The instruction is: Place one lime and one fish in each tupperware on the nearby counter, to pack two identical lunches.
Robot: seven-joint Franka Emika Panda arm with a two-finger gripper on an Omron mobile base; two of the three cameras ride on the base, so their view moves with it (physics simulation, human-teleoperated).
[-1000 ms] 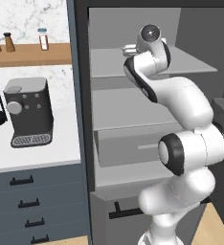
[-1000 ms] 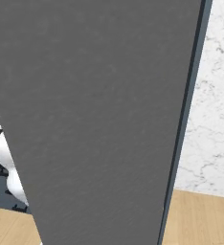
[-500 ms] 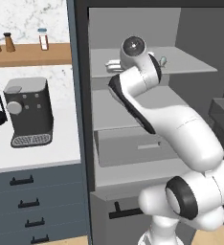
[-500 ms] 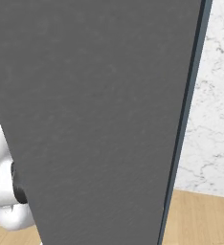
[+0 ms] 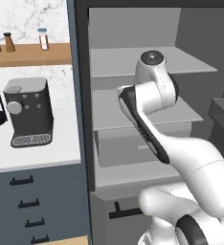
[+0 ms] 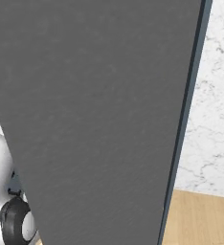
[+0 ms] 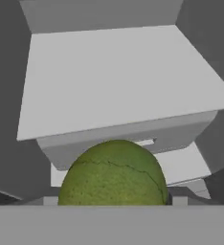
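I see the arm (image 5: 152, 119) has come down from the top shelf in the left base view, still in the fridge (image 5: 147, 67) opening, with the gripper closed on the lime (image 7: 114, 172) at bottom centre of hand view, so next is carrying it to a tupperware.

White glossy arm (image 5: 181, 153), rounded segments, dark grey joint bands, round dark cap w/ ring at top joint

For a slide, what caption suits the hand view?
A lime sits close before the camera, with pale grey shelves behind it.
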